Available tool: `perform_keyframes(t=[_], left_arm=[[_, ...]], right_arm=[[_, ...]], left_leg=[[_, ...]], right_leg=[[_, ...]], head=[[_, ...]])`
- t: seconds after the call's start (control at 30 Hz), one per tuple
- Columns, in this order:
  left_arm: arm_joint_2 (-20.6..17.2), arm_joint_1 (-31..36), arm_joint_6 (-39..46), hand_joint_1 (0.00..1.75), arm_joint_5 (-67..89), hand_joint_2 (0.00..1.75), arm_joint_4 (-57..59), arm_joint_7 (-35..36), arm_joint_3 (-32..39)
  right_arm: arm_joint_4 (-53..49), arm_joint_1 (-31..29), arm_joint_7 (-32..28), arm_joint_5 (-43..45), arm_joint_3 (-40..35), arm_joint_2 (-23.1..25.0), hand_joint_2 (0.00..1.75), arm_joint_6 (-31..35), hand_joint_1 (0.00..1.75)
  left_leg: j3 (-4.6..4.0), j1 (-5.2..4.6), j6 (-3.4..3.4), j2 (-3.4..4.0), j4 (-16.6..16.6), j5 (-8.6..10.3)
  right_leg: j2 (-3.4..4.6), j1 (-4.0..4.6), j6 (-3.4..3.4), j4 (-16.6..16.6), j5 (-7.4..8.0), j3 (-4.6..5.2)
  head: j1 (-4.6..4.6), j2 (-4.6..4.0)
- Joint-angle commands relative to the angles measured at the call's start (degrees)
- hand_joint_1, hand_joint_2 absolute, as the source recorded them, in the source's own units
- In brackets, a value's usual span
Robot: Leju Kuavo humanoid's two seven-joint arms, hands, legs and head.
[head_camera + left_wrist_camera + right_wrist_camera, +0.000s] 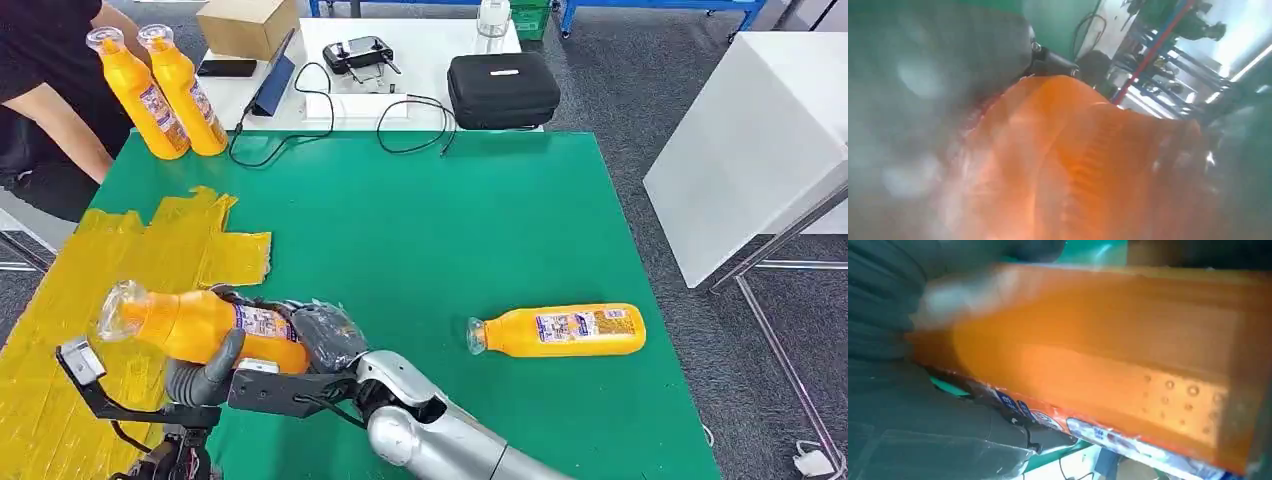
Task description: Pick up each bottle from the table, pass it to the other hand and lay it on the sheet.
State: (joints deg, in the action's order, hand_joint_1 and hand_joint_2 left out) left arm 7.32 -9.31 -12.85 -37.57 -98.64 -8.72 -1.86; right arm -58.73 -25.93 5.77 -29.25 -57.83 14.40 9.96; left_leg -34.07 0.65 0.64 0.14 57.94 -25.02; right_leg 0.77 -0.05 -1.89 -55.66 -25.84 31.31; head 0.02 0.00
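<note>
An orange bottle [190,325] with a clear cap hangs on its side over the edge of the yellow sheet [60,290], cap pointing left. My right hand [325,335] grips its base end. My left hand [205,375] comes up from below, and its grey thumb presses on the bottle's middle. The same bottle [1073,160] is close and blurred in the left wrist view, beside the left hand [908,100]. In the right wrist view the bottle [1098,350] lies against the right hand [883,315]. A second orange bottle [560,332] lies on the green table [450,230] at the right.
Two more orange bottles [165,95] stand upright at the table's back left corner, next to a person's arm [65,125]. Behind the green table stands a white table with a black case [502,88], cables, a controller and a cardboard box [245,25].
</note>
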Motion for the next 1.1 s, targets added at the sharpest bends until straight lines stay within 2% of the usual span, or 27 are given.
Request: perform_keyframes(t=[0.03, 0.27, 0.33, 0.47, 0.57, 0.67, 0.83, 1.0, 1.1], left_arm=[[0.2, 2.7, 8.8, 1.75, 13.8, 1.75, -1.5, -4.6, 3.8], [0.4, 2.6, 8.8, 1.75, 13.8, 1.75, -1.3, -4.6, 3.6], [0.5, 3.2, 16.8, 1.75, 25.9, 1.75, -1.3, -8.0, 4.8], [-0.5, 4.8, 29.7, 1.75, 50.7, 1.75, 1.0, -11.4, 9.9], [-0.9, 5.2, 31.7, 1.75, 57.4, 1.75, 2.9, -11.9, 12.3], [-0.7, 5.1, 32.1, 1.75, 58.4, 1.75, 3.4, -12.0, 12.8], [-3.9, 5.3, 43.3, 1.75, 85.7, 1.75, 8.0, -9.0, 9.6], [-8.2, 7.7, 50.6, 1.75, 105.2, 1.75, 23.0, -3.2, 7.0], [-9.3, 8.5, 51.9, 1.75, 107.9, 1.75, 29.8, -2.8, 5.5]], right_arm=[[-6.8, 4.6, -0.3, -1.3, 5.7, -6.0, 0.0, 3.1, 0.0], [-6.7, 4.6, -0.3, -1.4, 5.6, -5.6, 0.0, 3.0, 0.0], [-10.0, 7.3, -0.7, -1.7, 9.0, -6.6, 0.0, 5.8, 0.0], [-21.9, 14.4, -2.2, -2.2, 16.3, -10.7, 0.0, 6.8, 0.0], [-26.1, 17.4, -3.5, -2.1, 19.4, -11.4, 0.0, 6.4, 0.0], [-26.9, 17.8, -3.8, -2.2, 19.7, -11.5, 0.0, 6.3, 0.0], [-29.8, 19.4, -4.7, -0.6, 21.2, -13.3, 0.0, 5.1, 0.0], [-30.9, 18.7, -5.6, 1.9, 21.8, -13.3, 0.0, 4.3, 0.0], [-29.5, 18.0, -5.3, 2.3, 21.3, -12.8, 0.0, 4.0, 0.0]], left_leg=[[0.08, 0.04, 0.01, -0.29, 0.0, 0.03], [0.05, -0.03, 0.01, -0.13, 0.0, 0.02], [0.08, -0.01, 0.0, -0.13, 0.0, 0.01], [0.15, 0.0, 0.01, -0.41, -0.1, 0.01], [0.09, -0.02, 0.01, -0.29, -0.1, 0.01], [0.1, -0.02, 0.01, -0.2, -0.1, 0.01], [0.13, -0.05, 0.01, -0.26, -0.1, 0.04], [0.13, -0.08, 0.0, -0.18, -0.1, 0.06], [0.28, -0.09, -0.02, -0.17, -0.2, 0.08]], right_leg=[[-0.34, 0.05, 0.0, 0.1, -0.04, -0.2], [-0.16, -0.02, 0.0, 0.0, -0.02, -0.09], [-0.17, 0.0, 0.02, 0.0, -0.02, -0.12], [-0.47, 0.01, 0.01, 0.1, -0.09, -0.29], [-0.33, -0.01, 0.0, 0.1, -0.06, -0.2], [-0.24, -0.01, 0.0, 0.1, -0.03, -0.17], [-0.32, -0.03, 0.01, 0.1, -0.03, -0.19], [-0.22, -0.08, 0.01, 0.1, -0.01, -0.14], [-0.23, -0.08, 0.03, 0.1, 0.0, -0.27]], head=[[0.0, 0.0], [-0.02, 0.0], [-0.02, 0.0], [-0.02, 0.0], [-0.02, 0.0], [0.0, 0.0], [0.0, 0.0], [-0.02, 0.0], [0.0, 0.0]])
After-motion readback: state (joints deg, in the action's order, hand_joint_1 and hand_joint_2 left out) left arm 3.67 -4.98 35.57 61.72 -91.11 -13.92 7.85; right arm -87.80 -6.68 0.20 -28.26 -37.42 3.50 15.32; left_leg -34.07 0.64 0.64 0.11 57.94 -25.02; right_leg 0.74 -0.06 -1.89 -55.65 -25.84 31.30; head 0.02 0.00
